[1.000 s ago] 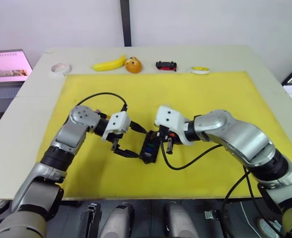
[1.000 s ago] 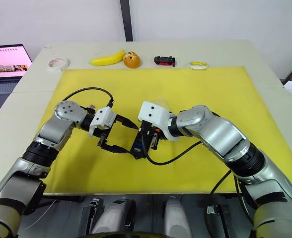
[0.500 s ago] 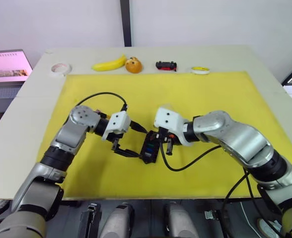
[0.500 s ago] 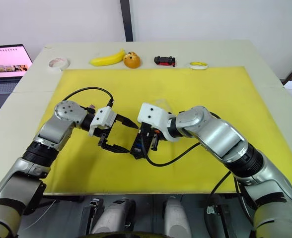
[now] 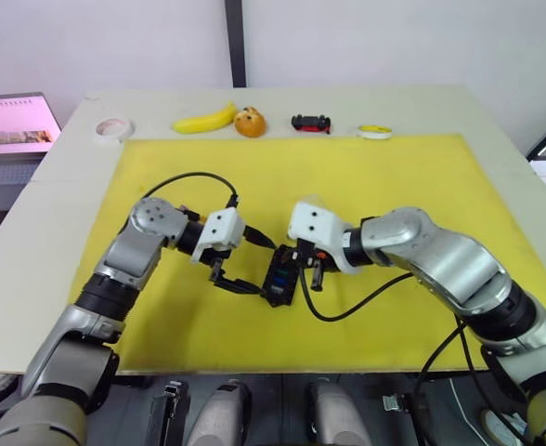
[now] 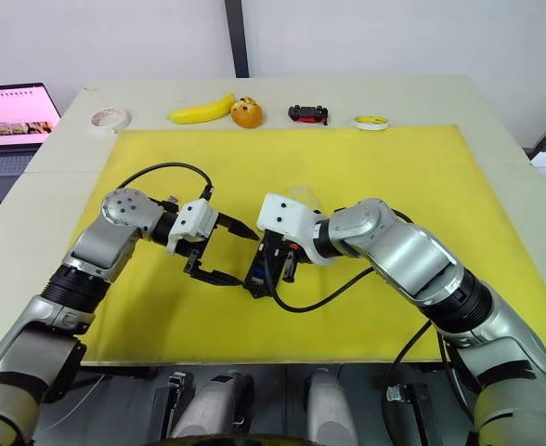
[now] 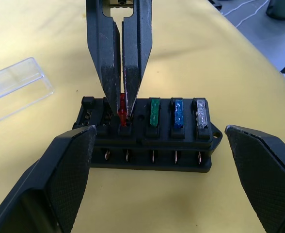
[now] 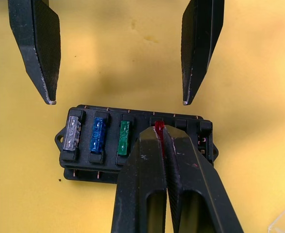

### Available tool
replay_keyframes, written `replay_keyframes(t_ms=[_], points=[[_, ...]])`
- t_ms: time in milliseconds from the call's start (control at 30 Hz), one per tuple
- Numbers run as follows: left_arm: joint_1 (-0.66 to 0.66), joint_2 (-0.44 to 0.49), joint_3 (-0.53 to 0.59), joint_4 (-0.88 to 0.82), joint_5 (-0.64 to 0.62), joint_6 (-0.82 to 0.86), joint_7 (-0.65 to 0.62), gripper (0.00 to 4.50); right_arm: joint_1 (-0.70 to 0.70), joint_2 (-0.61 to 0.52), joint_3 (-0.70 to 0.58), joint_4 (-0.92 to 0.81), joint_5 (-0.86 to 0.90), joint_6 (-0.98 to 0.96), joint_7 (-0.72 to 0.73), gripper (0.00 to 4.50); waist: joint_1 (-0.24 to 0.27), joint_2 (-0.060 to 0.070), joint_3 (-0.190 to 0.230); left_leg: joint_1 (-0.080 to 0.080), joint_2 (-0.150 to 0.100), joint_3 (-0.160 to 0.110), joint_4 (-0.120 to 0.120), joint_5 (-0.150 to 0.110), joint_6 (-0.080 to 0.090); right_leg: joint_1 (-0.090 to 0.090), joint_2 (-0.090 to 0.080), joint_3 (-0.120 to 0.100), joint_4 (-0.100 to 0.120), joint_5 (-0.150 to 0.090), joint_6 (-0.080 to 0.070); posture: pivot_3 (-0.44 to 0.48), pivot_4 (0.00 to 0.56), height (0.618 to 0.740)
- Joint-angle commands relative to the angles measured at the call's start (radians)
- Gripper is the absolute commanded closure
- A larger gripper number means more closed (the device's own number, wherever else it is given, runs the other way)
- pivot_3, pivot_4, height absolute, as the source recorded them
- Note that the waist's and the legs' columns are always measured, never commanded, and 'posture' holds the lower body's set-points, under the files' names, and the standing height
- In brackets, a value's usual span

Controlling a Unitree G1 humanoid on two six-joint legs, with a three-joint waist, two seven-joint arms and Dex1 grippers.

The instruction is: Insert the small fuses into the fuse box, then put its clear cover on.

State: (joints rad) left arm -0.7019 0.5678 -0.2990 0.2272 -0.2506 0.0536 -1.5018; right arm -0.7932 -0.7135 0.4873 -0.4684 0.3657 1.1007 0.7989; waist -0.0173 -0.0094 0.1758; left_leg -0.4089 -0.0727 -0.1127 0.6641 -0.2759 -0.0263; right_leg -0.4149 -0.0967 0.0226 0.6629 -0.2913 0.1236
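The black fuse box [image 7: 147,138] lies on the yellow mat between both grippers. Green [image 7: 154,110], blue [image 7: 178,111] and grey [image 7: 200,112] fuses sit in one row of its slots. My right gripper [image 8: 158,131] is shut on a red fuse [image 7: 122,110], which stands in the slot beside the green one. My left gripper [image 5: 253,265] is open, one finger toward each end of the box's long side, touching nothing. The clear cover [image 7: 16,85] lies flat on the mat just beyond the box.
The yellow mat [image 5: 422,177] covers most of the table. Along the far edge lie a tape roll [image 5: 113,127], a banana [image 5: 205,119], an orange round thing [image 5: 249,122], a toy car [image 5: 310,122] and a yellow tape roll [image 5: 375,131]. A laptop [image 5: 13,123] stands at far left.
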Motion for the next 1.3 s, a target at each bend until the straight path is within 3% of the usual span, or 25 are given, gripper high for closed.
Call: replay_keyframes(t_ms=[33, 700, 1300], points=[[-0.004, 0.0, 0.023, -0.023, -0.008, -0.012, 0.001, 0.02, -0.001, -0.002, -0.012, -0.029, 0.008, 0.019, 0.012, 4.5, 0.0, 0.0, 0.0, 0.0, 0.0, 0.0, 0.0, 0.0, 0.0, 0.0, 0.0, 0.0, 0.0, 0.0, 0.0, 0.0, 0.15, 0.74], [-0.006, -0.004, 0.021, -0.018, -0.004, -0.016, 0.003, 0.02, -0.057, 0.027, -0.079, -0.055, 0.068, 0.11, 0.004, 4.5, -0.002, 0.0, 0.0, 0.0, 0.0, 0.0, 0.0, 0.0, 0.0, -0.001, 0.0, 0.0, 0.001, 0.0, 0.0, 0.0, 0.15, 0.74], [0.0, -0.001, 0.021, -0.026, -0.002, -0.016, 0.005, 0.02, -0.045, -0.014, -0.027, -0.024, 0.029, 0.046, 0.024, 4.5, -0.002, 0.0, 0.0, 0.0, 0.0, 0.001, 0.0, 0.0, 0.0, -0.001, 0.0, 0.0, 0.001, 0.0, 0.0, 0.0, 0.15, 0.74]])
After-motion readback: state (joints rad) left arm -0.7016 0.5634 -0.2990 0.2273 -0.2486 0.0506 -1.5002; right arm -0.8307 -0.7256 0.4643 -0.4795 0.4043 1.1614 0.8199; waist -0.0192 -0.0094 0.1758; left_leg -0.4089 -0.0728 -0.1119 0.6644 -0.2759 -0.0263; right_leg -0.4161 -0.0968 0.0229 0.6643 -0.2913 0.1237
